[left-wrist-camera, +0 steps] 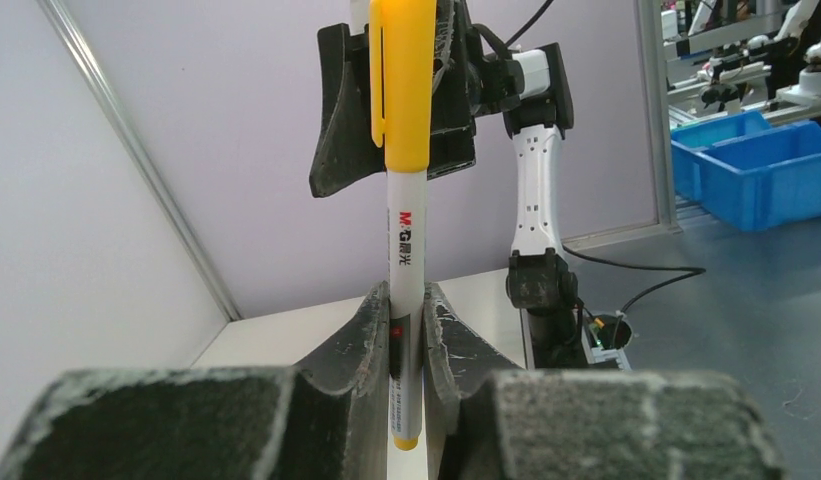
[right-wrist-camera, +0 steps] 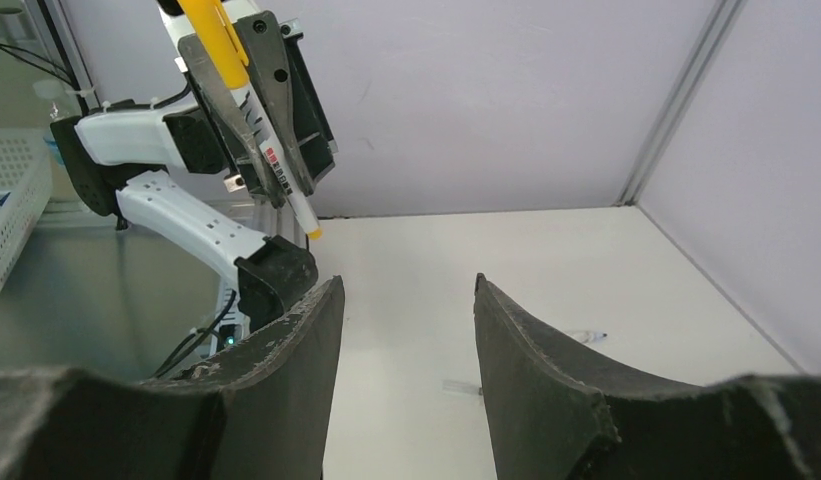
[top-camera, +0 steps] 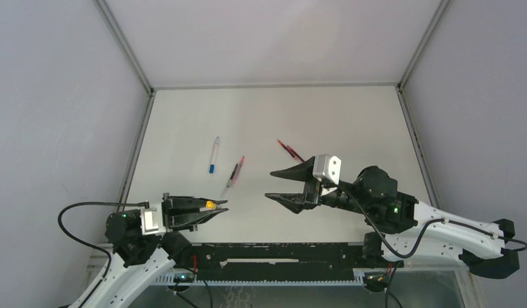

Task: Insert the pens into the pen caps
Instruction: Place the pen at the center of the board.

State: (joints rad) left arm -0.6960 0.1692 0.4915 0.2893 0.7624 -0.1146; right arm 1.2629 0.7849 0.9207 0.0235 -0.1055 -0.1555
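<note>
Grippers facing each other above a white table, one pinching a yellow pen.

The table (top-camera: 350,122) is boxed in by grey wall panels (top-camera: 55,96) on its left, back and right, with metal strips (top-camera: 137,144) along those edges. The arm bases sit at the near edge. Both grippers point at each other over the near half, with a gap between their tips. The left gripper (top-camera: 221,208) is nearly closed, pinching the white barrel of the yellow pen (left-wrist-camera: 406,230) off the table, and a yellow cap (left-wrist-camera: 404,80) covers its end. The right gripper (top-camera: 269,185) is spread wide and holds nothing. On the table lie a blue-ended pen (top-camera: 213,155), two red pens (top-camera: 289,149) running up to the right gripper's finger in the overhead view, and between them a black and red pair (top-camera: 234,173) side by side.
</note>
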